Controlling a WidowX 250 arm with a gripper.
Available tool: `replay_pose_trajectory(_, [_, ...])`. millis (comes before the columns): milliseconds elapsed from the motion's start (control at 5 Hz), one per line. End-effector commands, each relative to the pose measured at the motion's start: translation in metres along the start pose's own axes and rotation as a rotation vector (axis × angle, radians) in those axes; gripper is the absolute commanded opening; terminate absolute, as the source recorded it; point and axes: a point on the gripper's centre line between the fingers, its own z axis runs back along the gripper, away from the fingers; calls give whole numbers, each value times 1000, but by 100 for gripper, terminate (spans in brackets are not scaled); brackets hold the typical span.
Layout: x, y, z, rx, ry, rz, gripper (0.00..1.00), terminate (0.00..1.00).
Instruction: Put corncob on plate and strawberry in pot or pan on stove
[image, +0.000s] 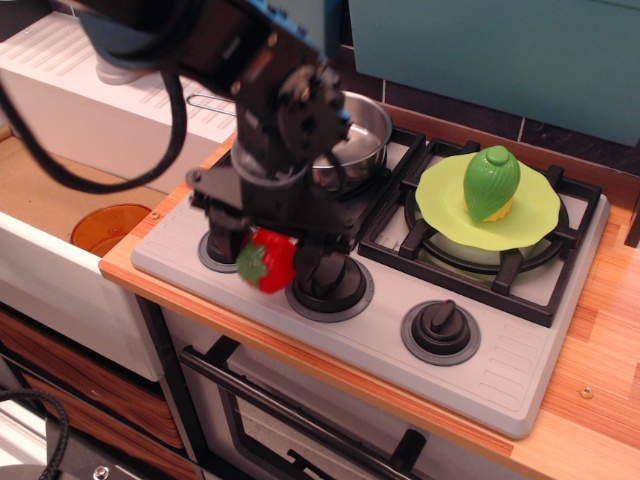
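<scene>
The red strawberry (266, 268) sits low between my gripper's fingers, just over the stove's front edge between the left and middle knobs. My gripper (268, 252) points down and looks shut on it. The strawberry is slightly blurred. The green corncob (491, 183) stands on the lime-green plate (543, 218), which lies on the right burner. The steel pot (365, 128) stands on the back left burner, partly hidden behind my arm. The grey stove (510, 360) fills the counter.
The middle knob (330, 286) and right knob (440, 330) stand along the stove's front; the left knob (218, 252) is mostly hidden. An orange bowl (108, 228) lies in the sink at left. The wooden counter (610, 330) runs along the right.
</scene>
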Motion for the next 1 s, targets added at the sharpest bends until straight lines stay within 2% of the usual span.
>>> replay_pose_trajectory(0, [46,5,72,34,31,-31,0,0])
replay_pose_trajectory(200, [75,12,75,17,35,-70,0,0])
replay_pose_trajectory(400, [104,12,63,7,11,-100,0,0])
replay_pose_trajectory(600, [126,8,45,-4,-5,-121,0,0])
replay_pose_trajectory(800, [134,3,31,-26,-16,-119,0,0])
